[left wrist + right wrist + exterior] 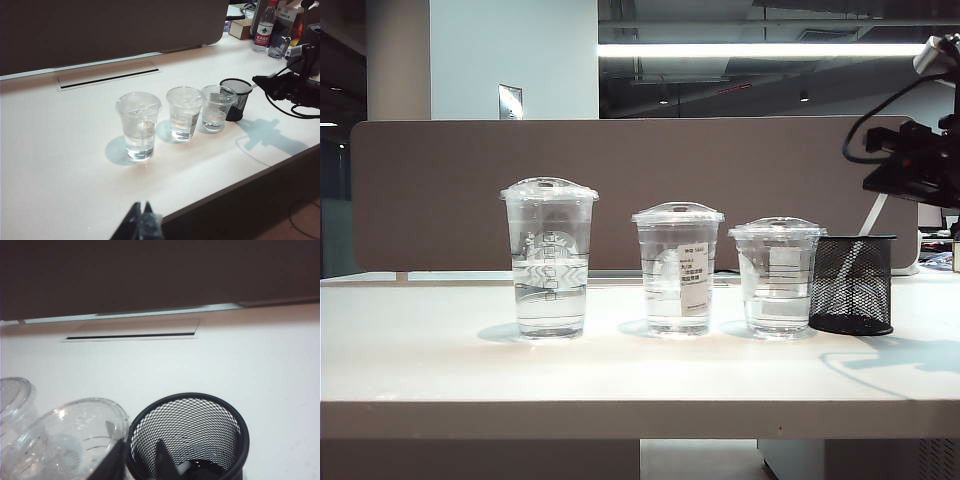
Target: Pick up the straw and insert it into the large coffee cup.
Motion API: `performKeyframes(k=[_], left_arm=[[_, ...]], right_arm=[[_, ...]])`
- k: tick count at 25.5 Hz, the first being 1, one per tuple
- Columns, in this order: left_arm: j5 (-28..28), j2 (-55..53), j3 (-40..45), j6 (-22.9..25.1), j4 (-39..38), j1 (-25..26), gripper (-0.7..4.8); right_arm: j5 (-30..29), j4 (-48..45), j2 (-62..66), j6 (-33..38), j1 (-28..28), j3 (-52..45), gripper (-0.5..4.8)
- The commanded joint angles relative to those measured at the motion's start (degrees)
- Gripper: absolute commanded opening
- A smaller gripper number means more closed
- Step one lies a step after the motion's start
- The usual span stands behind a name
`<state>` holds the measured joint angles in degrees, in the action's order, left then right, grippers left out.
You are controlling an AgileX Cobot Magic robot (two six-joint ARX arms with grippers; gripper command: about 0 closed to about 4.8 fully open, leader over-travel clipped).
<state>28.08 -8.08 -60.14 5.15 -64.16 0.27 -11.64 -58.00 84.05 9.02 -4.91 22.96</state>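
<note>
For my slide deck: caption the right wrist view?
Right gripper poised over black mesh pen holder, beside a lidded clear plastic cup.

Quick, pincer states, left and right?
Left pincer: shut, holding nothing.
Right pincer: open over the black mesh holder, nothing visibly held.

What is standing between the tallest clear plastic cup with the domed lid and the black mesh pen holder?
In the exterior view, two shorter lidded clear cups stand between the tallest clear cup and the black mesh holder: the medium labelled cup and the shortest cup.
</note>
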Motion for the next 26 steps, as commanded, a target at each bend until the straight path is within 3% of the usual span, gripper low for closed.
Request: performKeyframes(k=[1,3,5,16,20,26], left_arm=[[0.2,0.0,-0.1,0.0,0.4,0.0,-0.04],[0.2,0.0,-0.1,0.0,0.4,0.0,-0.04],[0.2,0.0,-0.1,0.0,0.4,0.0,-0.04],[0.2,0.0,-0.1,0.0,0.4,0.0,-0.04],[0.2,0.0,-0.1,0.0,0.4,0.0,-0.04],[0.2,0.0,-0.1,0.0,0.4,0.0,-0.04]], right_arm=[[-0.1,-0.6,-0.1,-0.1,-0.1,0.3,0.89],[-0.1,-0.6,-0.1,0.0,-0.1,0.3,0.83],[-1.0,-0.5,-0.1,0.0,-0.1,0.3,0.11],[-3.5,0.7,-0.7,-1.2,-0.1,4.5,0.1],[-4.2,15.2,-4.0,-4.9,-0.1,10.9,0.1],[-5.6,27.0,-8.2,-10.6,-0.1,17.7,0.11]])
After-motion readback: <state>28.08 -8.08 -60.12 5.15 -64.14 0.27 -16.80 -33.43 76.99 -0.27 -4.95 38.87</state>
